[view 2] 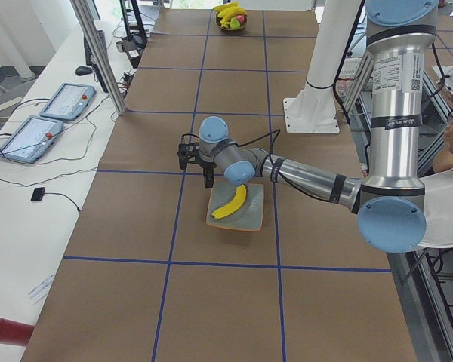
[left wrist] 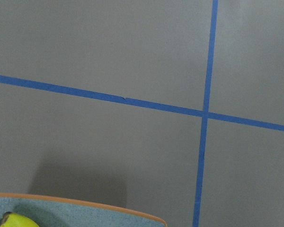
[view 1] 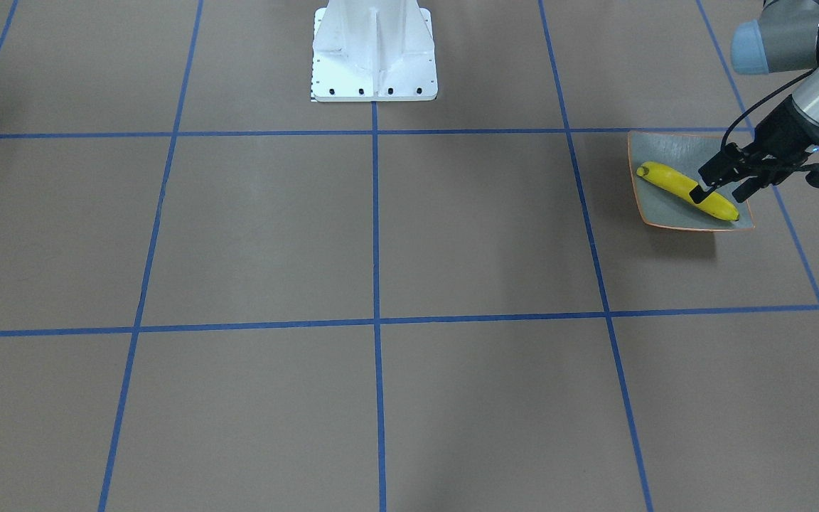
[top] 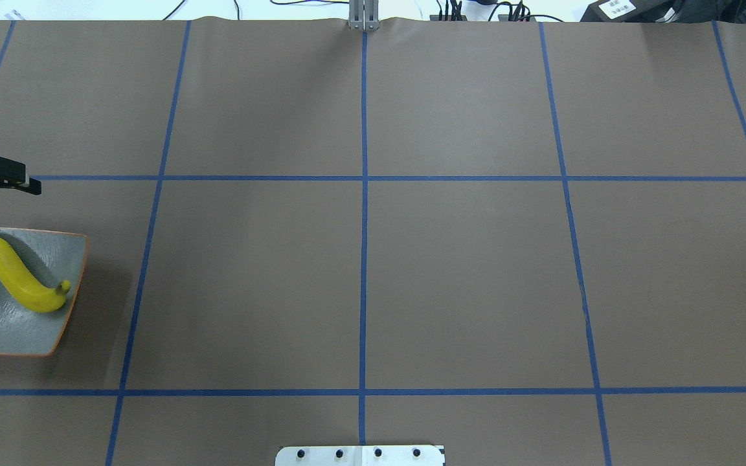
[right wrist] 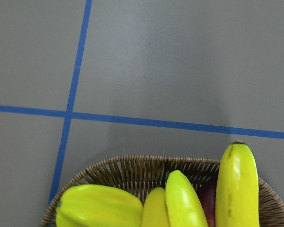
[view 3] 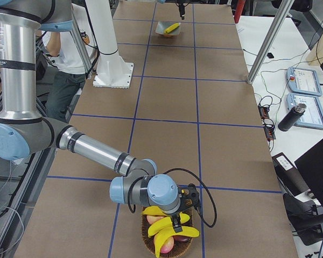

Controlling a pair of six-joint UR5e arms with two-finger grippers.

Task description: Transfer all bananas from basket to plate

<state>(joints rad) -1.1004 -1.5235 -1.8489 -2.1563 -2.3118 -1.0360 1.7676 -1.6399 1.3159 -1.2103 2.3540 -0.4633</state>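
Exterior front-facing puts the left gripper [view 1: 719, 195] at my screen's right edge, hanging well above the table beside the plate [view 1: 665, 151] with its jaws apart and nothing between them. One dark fingertip crosses in front of the banana [view 1: 665, 179] from this angle, but it does not touch. That single banana lies diagonally across the plate, its stem end toward the table's middle. The plate sits at the robot's left end of the brown table [view 1: 452, 235], just inside one square of the blue tape [view 1: 374, 213] grid. From overhead the same gripper reads as clear of the plate, over the tape line on the plate's far side, and the exterior left view shows it raised above the table. My left wrist feed catches only a corner of the plate's orange rim and a dark banana tip at the bottom edge. At the opposite end of the table the right gripper [view 3: 178, 215] points down over the wicker basket [right wrist: 146, 165], close to the fruit. It shows only in the exterior right view, with its jaws apart. The right wrist feed looks onto the basket's rim, where more bananas [right wrist: 236, 184] lie heaped, one long one beside others packed close together, with a reddish fruit [right wrist: 208, 197] tucked between them.
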